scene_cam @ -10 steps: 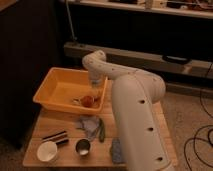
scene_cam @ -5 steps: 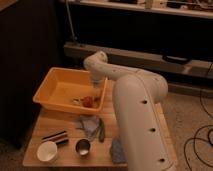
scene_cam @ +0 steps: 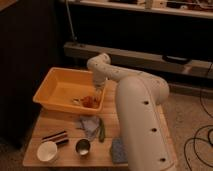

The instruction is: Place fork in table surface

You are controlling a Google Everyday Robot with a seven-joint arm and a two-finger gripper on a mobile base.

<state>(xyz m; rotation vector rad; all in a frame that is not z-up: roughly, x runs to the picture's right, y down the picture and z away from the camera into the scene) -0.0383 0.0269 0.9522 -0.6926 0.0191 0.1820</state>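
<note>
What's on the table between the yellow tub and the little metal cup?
A crumpled bluish cloth, in the camera view. The gripper hangs inside the yellow tub, by an orange thing.

Premises: robot test lab, not a home. Evidence: dark equipment rack (scene_cam: 150, 52) along the rear; loose cables (scene_cam: 199, 142) on speckled floor (scene_cam: 186, 111); small plank table (scene_cam: 50, 126) laid with props. Gripper (scene_cam: 96, 96) sits low inside a yellow bin (scene_cam: 46, 84), near its front wall
</note>
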